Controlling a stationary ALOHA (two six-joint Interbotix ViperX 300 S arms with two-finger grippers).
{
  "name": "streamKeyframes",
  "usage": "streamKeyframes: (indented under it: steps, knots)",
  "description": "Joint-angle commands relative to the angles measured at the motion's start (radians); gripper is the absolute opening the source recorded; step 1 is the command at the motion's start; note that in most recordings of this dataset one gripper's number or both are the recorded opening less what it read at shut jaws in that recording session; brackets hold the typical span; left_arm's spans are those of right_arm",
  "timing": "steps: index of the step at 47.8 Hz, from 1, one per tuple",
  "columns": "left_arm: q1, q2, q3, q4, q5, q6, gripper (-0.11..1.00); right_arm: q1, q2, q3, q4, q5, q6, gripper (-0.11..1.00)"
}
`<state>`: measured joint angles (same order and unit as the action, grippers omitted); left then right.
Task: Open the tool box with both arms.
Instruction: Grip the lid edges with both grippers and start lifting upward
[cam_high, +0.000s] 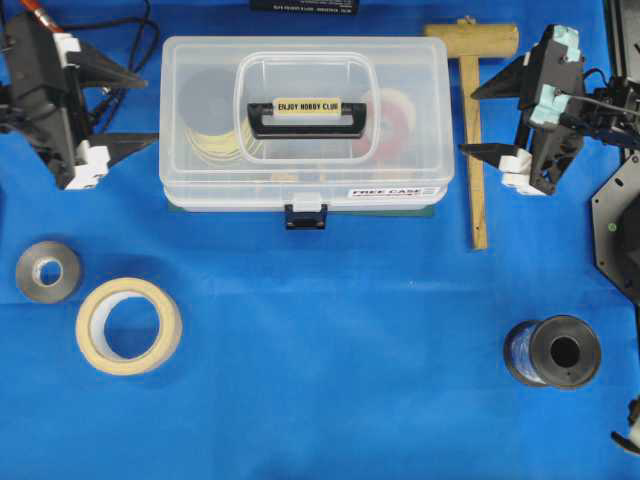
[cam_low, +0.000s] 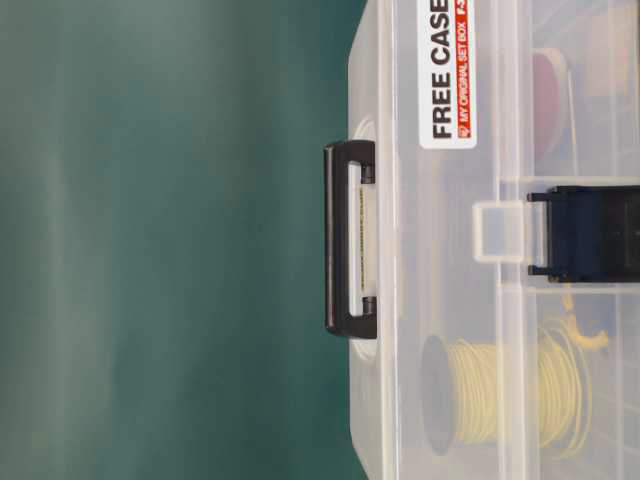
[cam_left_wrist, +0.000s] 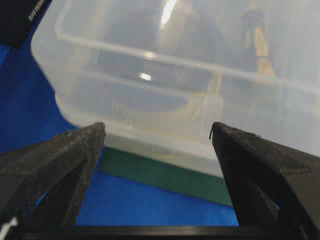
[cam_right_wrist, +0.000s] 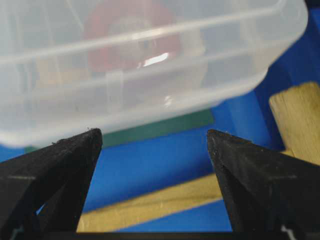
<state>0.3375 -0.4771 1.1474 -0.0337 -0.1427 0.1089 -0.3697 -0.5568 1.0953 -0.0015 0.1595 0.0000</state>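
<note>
The tool box (cam_high: 305, 125) sits shut mid-bench between the spread, empty left end effector (cam_high: 135, 108) and right end effector (cam_high: 478, 122), and a one-sided push could slide it.

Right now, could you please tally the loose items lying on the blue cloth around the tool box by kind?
Tape rolls: 2 (grey roll, beige roll)
Wire spools: 1 (dark spool)
Wooden mallets: 1 (mallet)
Total: 4
</note>
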Motion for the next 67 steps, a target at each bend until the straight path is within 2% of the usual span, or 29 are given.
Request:
streamKeyframes:
  steps: [1,14,35,51,67]
  knots:
    - [0.002,0.031,-0.044,-0.002,-0.012,-0.005,0.91,0.0,0.018,-0.032,-0.002,-0.037,0.002,0.83]
    - [0.002,0.064,-0.071,-0.003,-0.009,-0.005,0.91,0.02,0.044,-0.061,-0.002,-0.054,0.002,0.83]
    - [0.002,0.021,-0.086,-0.002,0.023,-0.006,0.91,0.034,0.035,-0.106,0.003,-0.032,0.009,0.83]
    - [0.011,-0.046,-0.12,-0.002,0.071,-0.006,0.91,0.034,-0.037,-0.152,0.0,0.015,0.0,0.83]
    - [0.034,-0.084,-0.12,-0.002,0.092,-0.011,0.91,0.034,-0.083,-0.152,0.0,0.017,0.003,0.83]
